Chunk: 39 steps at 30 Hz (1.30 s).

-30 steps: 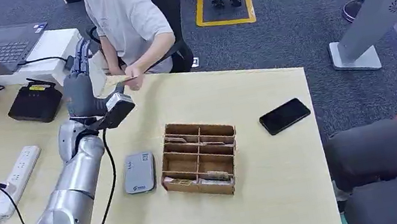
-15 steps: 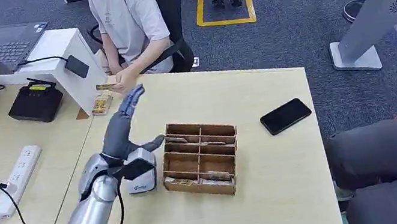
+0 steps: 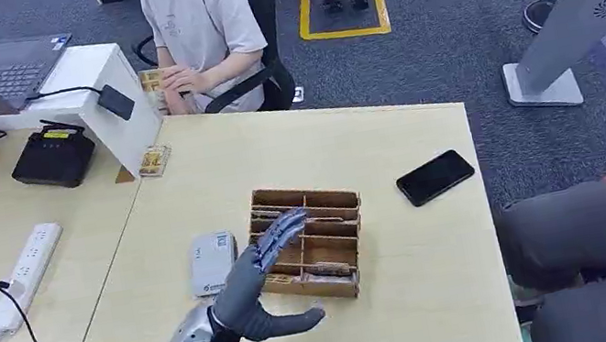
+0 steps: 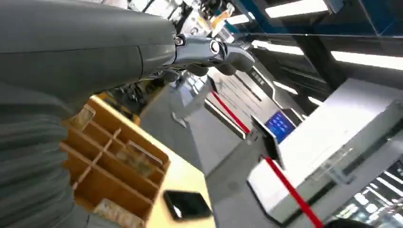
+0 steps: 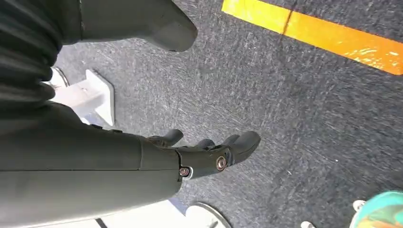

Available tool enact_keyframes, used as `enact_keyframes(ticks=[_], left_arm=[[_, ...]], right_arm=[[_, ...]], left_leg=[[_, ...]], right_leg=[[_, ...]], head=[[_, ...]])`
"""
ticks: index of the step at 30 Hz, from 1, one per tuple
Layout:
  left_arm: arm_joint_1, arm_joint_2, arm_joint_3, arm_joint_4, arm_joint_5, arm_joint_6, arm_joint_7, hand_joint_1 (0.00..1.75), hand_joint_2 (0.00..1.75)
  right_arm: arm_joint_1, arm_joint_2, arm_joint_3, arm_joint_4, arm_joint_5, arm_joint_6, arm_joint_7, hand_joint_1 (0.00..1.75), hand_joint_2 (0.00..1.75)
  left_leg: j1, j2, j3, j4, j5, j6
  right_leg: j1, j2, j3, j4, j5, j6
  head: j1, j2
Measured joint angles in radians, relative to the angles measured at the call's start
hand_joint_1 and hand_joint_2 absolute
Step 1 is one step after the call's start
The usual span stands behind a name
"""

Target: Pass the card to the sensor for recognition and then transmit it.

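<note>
My left hand [image 3: 256, 292] is hovering empty, fingers spread, over desk's near edge | right hand [image 5: 199, 154] hanging empty above carpet | card [image 3: 151, 81] in seated person's hands [image 3: 176, 82] beyond far edge | flat grey sensor [image 3: 212, 262] beside slotted wooden organizer [image 3: 306, 240]

wooden divider box [image 3: 306, 241] and grey sensor [image 3: 211, 262] crowd near edge, bare tabletop [image 3: 296, 149] behind, phone [image 3: 434, 177] right

I was working in what looked like an office or robot test lab: grey carpet [image 3: 442, 27] with a yellow-taped square [image 3: 342, 11], a light wooden desk [image 3: 408, 265], a laptop [image 3: 8, 67], a power strip [image 3: 24, 273], a seated person [image 3: 201, 30], and, possibly, a kiosk screen [image 4: 280, 124].
</note>
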Motion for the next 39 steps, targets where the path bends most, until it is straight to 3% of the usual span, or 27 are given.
enact_keyframes(ticks=[5, 7, 8, 13, 17, 20, 26, 29, 34, 39], left_arm=[[0.114, -0.001, -0.02, -0.048, -0.142, 0.128, 0.003, 0.0, 1.75], [0.127, -0.008, -0.02, -0.033, -0.309, 0.281, 0.05, 0.0, 1.75], [0.131, -0.011, -0.02, -0.017, -0.354, 0.327, 0.056, 0.0, 1.75], [0.152, -0.025, -0.021, 0.044, -0.31, 0.417, 0.045, 0.0, 1.75], [0.156, -0.035, -0.018, 0.084, -0.419, 0.446, 0.066, 0.0, 1.75], [0.163, -0.065, 0.013, 0.112, -0.49, 0.447, 0.031, 0.0, 1.75], [0.168, -0.108, 0.072, 0.143, -0.536, 0.449, 0.012, 0.0, 1.75], [0.168, -0.147, 0.128, 0.161, -0.634, 0.449, 0.001, 0.0, 1.75], [0.146, -0.219, 0.205, 0.213, -0.669, 0.449, 0.0, 0.0, 1.75], [0.113, -0.303, 0.351, 0.267, -0.831, 0.449, 0.0, 0.0, 1.75]], right_arm=[[0.001, 0.0, -0.005, 0.0, 0.005, -0.002, -0.003, 0.0, 1.75], [0.001, 0.0, -0.006, 0.0, 0.01, -0.006, -0.005, 0.0, 1.75], [0.001, 0.0, -0.007, 0.0, 0.011, -0.009, -0.008, 0.0, 1.75], [0.001, 0.0, -0.013, 0.0, 0.016, -0.019, -0.015, 0.0, 1.75], [0.001, 0.0, -0.019, 0.0, 0.022, -0.017, -0.01, 0.0, 1.75], [0.001, -0.002, -0.021, 0.0, 0.026, -0.016, -0.003, 0.0, 1.75], [0.0, -0.004, -0.022, -0.002, 0.03, -0.015, -0.002, 0.0, 1.75], [0.0, -0.004, -0.022, -0.002, 0.04, -0.014, -0.004, 0.0, 1.75], [-0.001, -0.004, -0.022, -0.002, 0.047, -0.016, -0.016, 0.0, 1.75], [-0.001, -0.004, -0.022, -0.002, 0.06, -0.014, -0.017, 0.0, 1.75]], left_leg=[[0.0, 0.0, 0.0, 0.0, -0.001, 0.001], [0.0, 0.0, 0.0, 0.0, -0.002, 0.002], [-0.001, -0.001, 0.0, 0.0, -0.002, 0.002], [-0.001, -0.001, 0.0, 0.0, -0.002, 0.002], [-0.001, -0.001, 0.0, 0.0, -0.002, 0.002], [-0.001, -0.001, 0.0, 0.0, -0.002, 0.002], [-0.001, -0.001, 0.0, 0.0, -0.002, 0.002], [-0.001, -0.001, 0.0, 0.0, -0.002, 0.002], [-0.001, -0.001, 0.0, 0.0, -0.002, 0.002], [-0.001, -0.001, 0.0, 0.0, -0.002, 0.003]], right_leg=[[0.0, 0.0, 0.0, 0.0, -0.002, 0.001], [0.0, -0.001, 0.001, 0.0, -0.002, 0.001], [0.0, -0.002, 0.001, 0.0, -0.002, 0.001], [0.0, -0.002, 0.001, 0.0, -0.001, 0.001], [0.0, -0.002, 0.001, 0.0, -0.001, 0.001], [0.0, -0.002, 0.001, 0.0, -0.001, 0.001], [0.0, -0.002, 0.001, 0.0, -0.002, 0.001], [0.0, -0.002, 0.001, 0.0, -0.002, 0.001], [0.0, -0.003, 0.001, 0.0, -0.001, 0.001], [-0.001, -0.003, 0.001, 0.0, -0.001, 0.001]], head=[[0.0, 0.0], [0.0, 0.0], [0.0, 0.0], [0.0, 0.0], [0.0, 0.0], [0.0, 0.0], [0.0, 0.0], [0.0, 0.0], [0.0, 0.0], [0.0, 0.0]])
